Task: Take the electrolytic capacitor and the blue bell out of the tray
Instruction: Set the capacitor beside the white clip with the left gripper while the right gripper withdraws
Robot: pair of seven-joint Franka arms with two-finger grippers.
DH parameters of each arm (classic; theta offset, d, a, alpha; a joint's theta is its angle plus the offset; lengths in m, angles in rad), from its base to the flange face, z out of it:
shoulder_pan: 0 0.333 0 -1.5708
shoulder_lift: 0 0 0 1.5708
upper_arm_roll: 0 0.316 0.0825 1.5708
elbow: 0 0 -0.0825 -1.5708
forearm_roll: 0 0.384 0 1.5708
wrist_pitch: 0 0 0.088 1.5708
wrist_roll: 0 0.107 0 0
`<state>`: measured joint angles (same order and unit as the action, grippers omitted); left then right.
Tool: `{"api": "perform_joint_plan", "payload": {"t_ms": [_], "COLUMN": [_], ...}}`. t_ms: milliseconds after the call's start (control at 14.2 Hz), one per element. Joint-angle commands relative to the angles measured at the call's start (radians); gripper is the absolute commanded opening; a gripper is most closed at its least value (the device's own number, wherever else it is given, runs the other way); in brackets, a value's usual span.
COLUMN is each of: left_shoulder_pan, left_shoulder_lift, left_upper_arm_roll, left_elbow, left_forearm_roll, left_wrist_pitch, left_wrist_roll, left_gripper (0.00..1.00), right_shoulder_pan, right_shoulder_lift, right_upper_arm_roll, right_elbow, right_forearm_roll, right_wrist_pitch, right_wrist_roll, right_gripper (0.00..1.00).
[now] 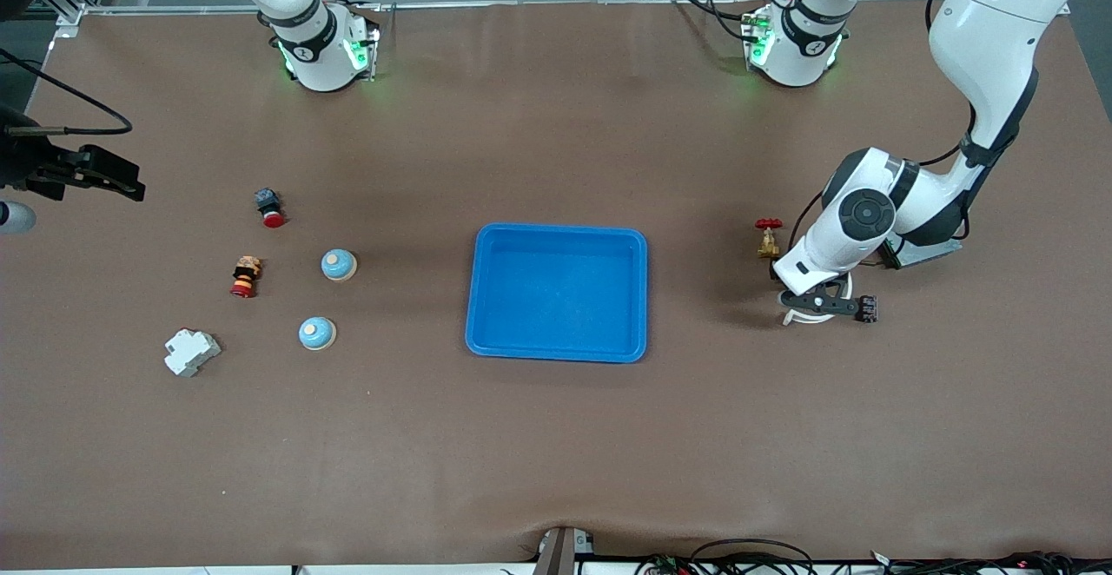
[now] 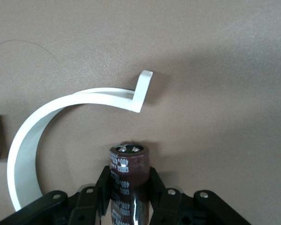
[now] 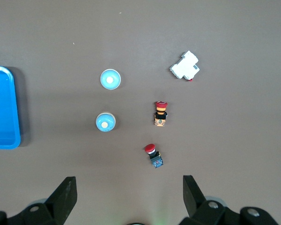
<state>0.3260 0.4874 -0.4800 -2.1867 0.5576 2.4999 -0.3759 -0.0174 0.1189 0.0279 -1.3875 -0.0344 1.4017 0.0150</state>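
Note:
My left gripper (image 2: 129, 182) is shut on a dark brown capacitor (image 2: 129, 161) and holds it low over the table beside a white curved strip (image 2: 37, 126). In the front view this gripper (image 1: 821, 301) is at the left arm's end of the table, and the capacitor is hidden under it. Two blue bells (image 1: 339, 264) (image 1: 317, 333) stand toward the right arm's end and also show in the right wrist view (image 3: 105, 122) (image 3: 110, 78). My right gripper (image 3: 129, 182) is open and empty, high over the table between the bells and its base.
A blue tray (image 1: 558, 229) lies mid-table. Near the bells are a red-capped button (image 1: 270, 208), a red and orange button (image 1: 246, 276) and a white breaker (image 1: 191, 352). A brass valve with a red handle (image 1: 768, 239) stands beside the left gripper.

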Motion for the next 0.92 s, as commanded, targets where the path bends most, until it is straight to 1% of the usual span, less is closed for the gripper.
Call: {"api": "perform_joint_plan", "payload": {"t_ms": [0, 70, 141, 423, 634, 775, 845], "left_shoulder_pan": [0.021, 0.031, 0.031, 0.039, 0.083, 0.122, 0.151], "left_shoulder_lift": [0.003, 0.007, 0.008, -0.01, -0.033, -0.052, -0.055], "left_upper_arm_roll": [-0.008, -0.008, -0.008, -0.009, -0.022, -0.049, -0.08], "left_elbow": [0.001, 0.001, 0.001, 0.015, 0.018, 0.018, 0.025], "left_forearm_roll": [0.025, 0.027, 0.027, 0.024, 0.007, 0.002, -0.016], "left_wrist_pitch": [0.013, 0.013, 0.013, 0.008, 0.004, -0.006, -0.024], "left_wrist_roll": [0.0, 0.003, 0.003, 0.002, 0.006, 0.006, 0.008], "left_gripper": [0.3, 0.67, 1.0, 1.0, 1.0, 1.0, 1.0], "right_shoulder_pan": [0.002, 0.004, 0.002, 0.004, -0.003, -0.004, -0.003], "right_shoulder_lift": [-0.019, -0.018, -0.019, -0.022, -0.025, -0.025, -0.025], "right_upper_arm_roll": [-0.009, -0.028, -0.031, -0.031, -0.032, -0.031, -0.029], "right_elbow": [-0.021, -0.021, -0.022, -0.022, -0.022, -0.022, -0.022], "right_forearm_roll": [0.059, 0.091, 0.109, 0.116, 0.116, 0.116, 0.116], "right_wrist_pitch": [-0.01, -0.016, -0.02, -0.024, -0.04, -0.035, -0.035], "right_wrist_roll": [0.029, 0.039, 0.042, 0.054, 0.065, 0.065, 0.066], "right_gripper": [1.0, 1.0, 1.0, 1.0, 1.0, 1.0, 1.0]}}
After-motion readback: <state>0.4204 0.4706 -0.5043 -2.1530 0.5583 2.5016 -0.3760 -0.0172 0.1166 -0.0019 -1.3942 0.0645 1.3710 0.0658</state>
